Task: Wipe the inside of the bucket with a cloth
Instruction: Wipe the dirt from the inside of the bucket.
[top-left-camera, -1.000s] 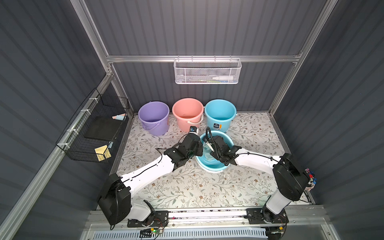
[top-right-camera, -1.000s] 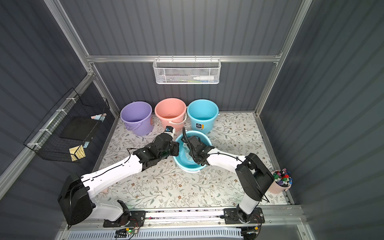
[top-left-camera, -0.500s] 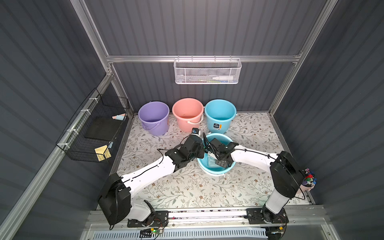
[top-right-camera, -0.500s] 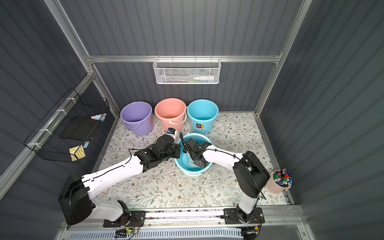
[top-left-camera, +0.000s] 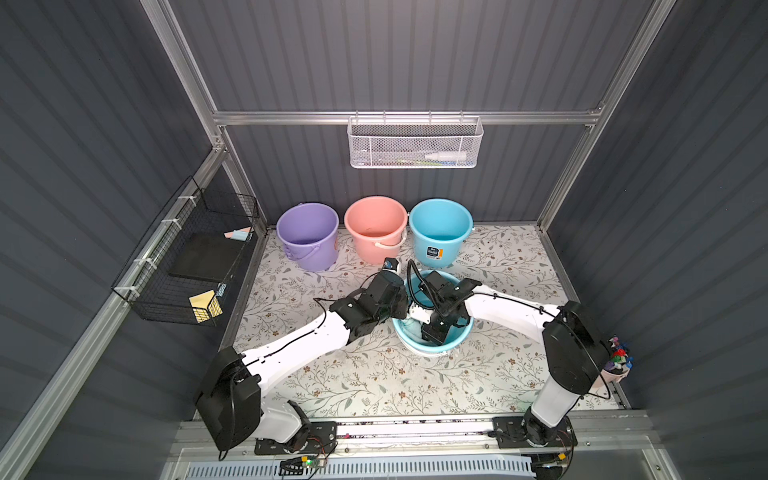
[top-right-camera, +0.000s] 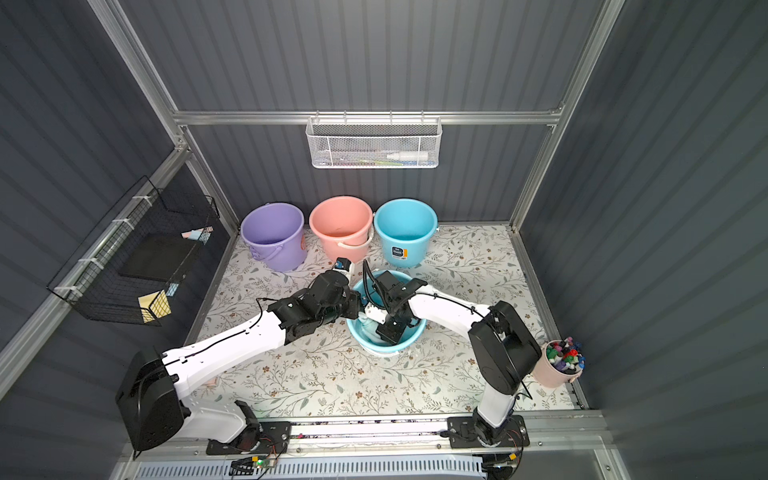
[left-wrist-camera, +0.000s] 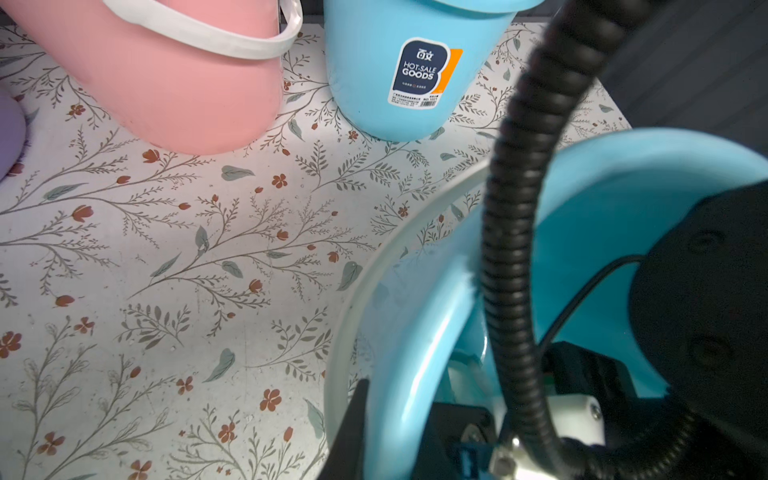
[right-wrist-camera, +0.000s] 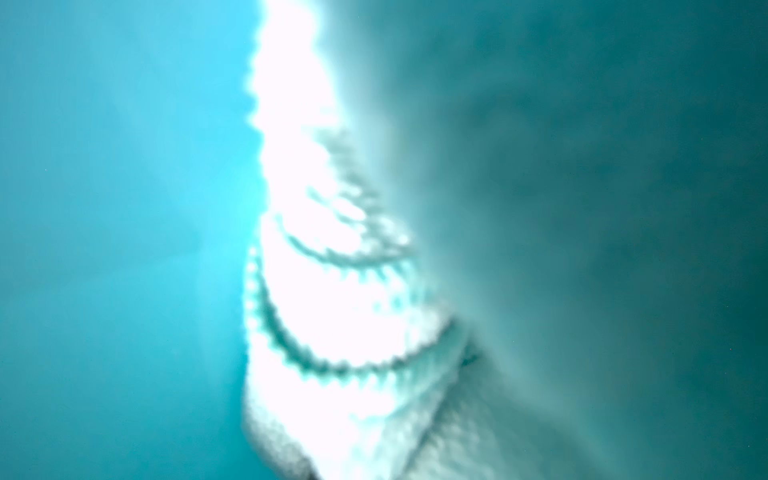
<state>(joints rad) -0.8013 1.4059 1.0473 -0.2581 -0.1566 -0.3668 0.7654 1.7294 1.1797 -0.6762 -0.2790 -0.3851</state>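
Since a second ago the right end effector (top-left-camera: 433, 333) has gone from the far side of the bucket (top-left-camera: 458, 337) down to its near wall. The bucket itself has slid a little toward the front and the left arm has barely shifted. Right arm reaches over the right rim and its wrist sits inside the bucket. It looks clamped tight on the cloth (right-wrist-camera: 332, 311), going by the wrist view, but blurred folds fill that frame beside the aqua inner wall and the fingers are out of shot. In both top views only a pale patch of cloth shows, low inside the bucket on the left arm's side, touching the right end effector. Left end effector (top-left-camera: 404, 306) is pinched narrow on the bucket's rim. Its wrist view shows a dark finger (left-wrist-camera: 355, 415) outside the wall, with the white handle arcing past it. Bucket stands mid-worktop (top-left-camera: 374, 386), just in front of the labelled bucket (left-wrist-camera: 395, 62). That one, the pink bucket (top-left-camera: 376, 226) and the purple bucket (top-left-camera: 307, 232) line the back wall, upright, well clear of both arms.
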